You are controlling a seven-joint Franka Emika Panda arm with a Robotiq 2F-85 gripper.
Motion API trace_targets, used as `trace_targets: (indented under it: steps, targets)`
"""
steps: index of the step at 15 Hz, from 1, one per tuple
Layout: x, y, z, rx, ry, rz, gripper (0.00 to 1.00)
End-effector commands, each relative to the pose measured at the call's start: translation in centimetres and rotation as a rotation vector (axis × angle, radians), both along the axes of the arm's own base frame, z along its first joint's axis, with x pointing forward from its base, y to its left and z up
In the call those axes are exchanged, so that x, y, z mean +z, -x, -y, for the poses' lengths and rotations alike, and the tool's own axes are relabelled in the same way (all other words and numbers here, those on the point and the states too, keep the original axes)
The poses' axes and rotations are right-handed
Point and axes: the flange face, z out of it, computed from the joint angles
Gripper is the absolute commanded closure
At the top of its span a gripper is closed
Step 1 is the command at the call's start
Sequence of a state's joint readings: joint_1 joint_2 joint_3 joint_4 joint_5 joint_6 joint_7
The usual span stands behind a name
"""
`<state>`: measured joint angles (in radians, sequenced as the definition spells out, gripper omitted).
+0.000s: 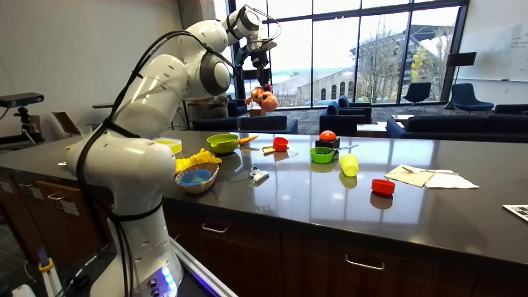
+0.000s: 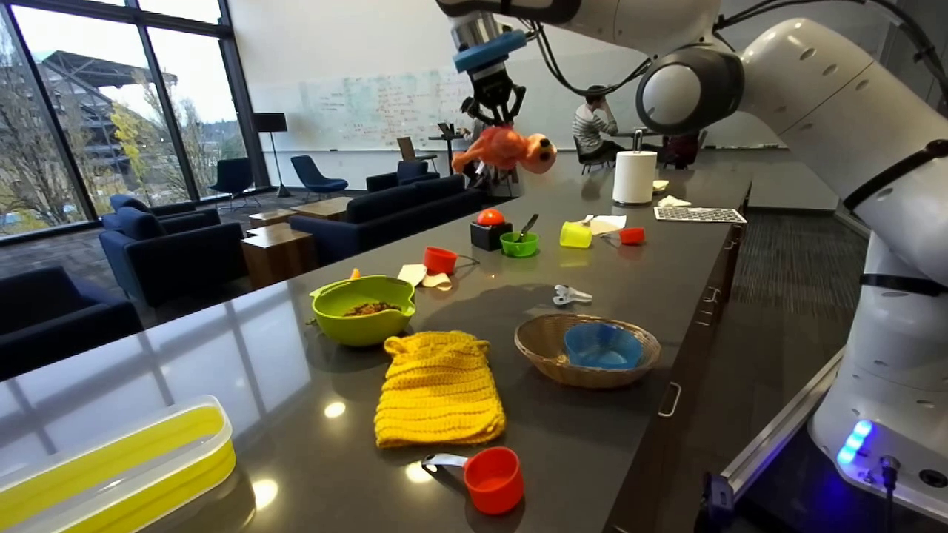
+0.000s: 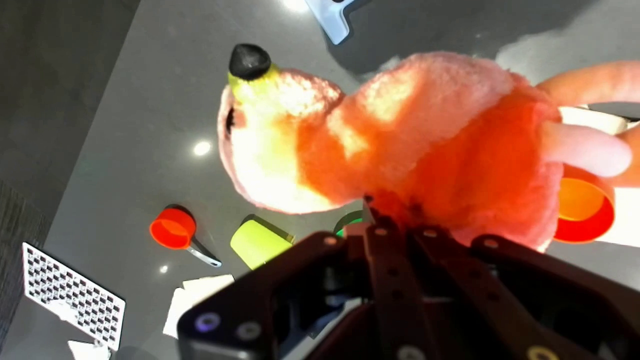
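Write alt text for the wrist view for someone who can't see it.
A black-nosed orange plush toy is gripped by black mechanical fingers above a smooth grey countertop. On it, at the picture's left, lie a round red measuring cup, a yellow-green cylindrical cup and a flat black-and-white patterned board.

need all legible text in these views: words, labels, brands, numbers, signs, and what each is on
No text can be read.
Whiteboard, in both exterior views: writing too small and blurred to read.
Paper labels on the cabinet fronts: print too small to read.
Patterned board: black-and-white pattern, no readable characters.
Plush toy in the gripper: no text visible.
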<state>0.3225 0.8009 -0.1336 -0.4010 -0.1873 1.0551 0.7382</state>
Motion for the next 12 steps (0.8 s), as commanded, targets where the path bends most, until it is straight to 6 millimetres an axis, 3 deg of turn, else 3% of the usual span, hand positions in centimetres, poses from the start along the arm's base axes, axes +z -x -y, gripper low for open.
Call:
trace_targets:
  steps: [1,6,12]
  targets:
    - [0.4,0.2,0.0,0.001,-0.003,0.006,0.96]
    - [0.3,0.4,0.4,-0.003,-0.014,-0.022,0.99]
    - [-6.3,0.4,2.1,0.1,-0.018,-0.326,0.99]
